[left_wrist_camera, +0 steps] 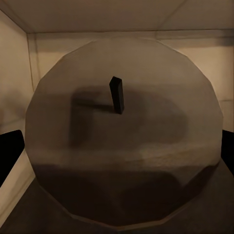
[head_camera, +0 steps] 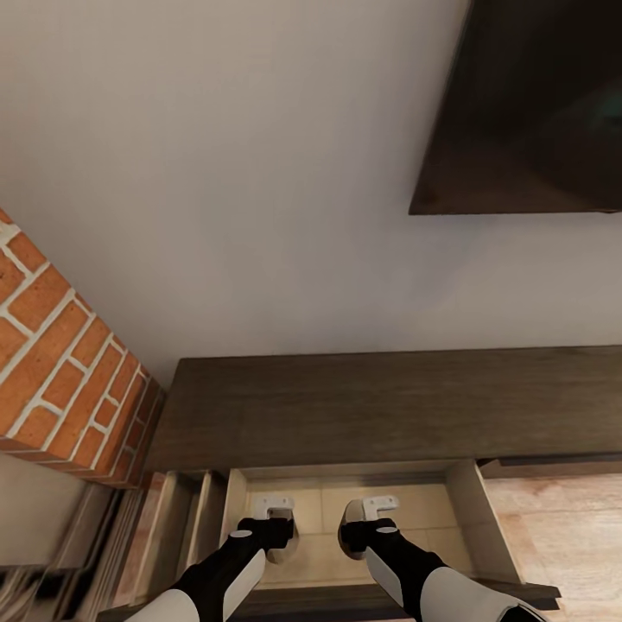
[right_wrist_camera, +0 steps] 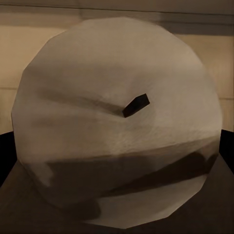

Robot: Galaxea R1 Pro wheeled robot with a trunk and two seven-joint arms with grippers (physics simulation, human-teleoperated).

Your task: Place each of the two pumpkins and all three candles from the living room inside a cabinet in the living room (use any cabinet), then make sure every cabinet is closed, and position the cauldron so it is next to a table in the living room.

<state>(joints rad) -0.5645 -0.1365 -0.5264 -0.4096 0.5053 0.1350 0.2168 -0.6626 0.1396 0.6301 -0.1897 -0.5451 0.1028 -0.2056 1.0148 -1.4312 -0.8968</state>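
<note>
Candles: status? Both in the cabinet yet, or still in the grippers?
Done: the cabinet drawer stands open, with both arms reached into it.
In hand: each wrist camera has a candle right at its fingers, the left candle inside the pale compartment and the right candle likewise. The left gripper and right gripper look closed on them, so no release yet.
Left: release both, shut the drawer. Third candle, pumpkins and cauldron can't be judged here.

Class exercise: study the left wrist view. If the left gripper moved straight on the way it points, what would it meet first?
The candle: its tan top, dark wick upright, lies dead ahead between the left gripper fingers, apparently very close. Beyond it is the pale inside of the open cabinet compartment.
</note>
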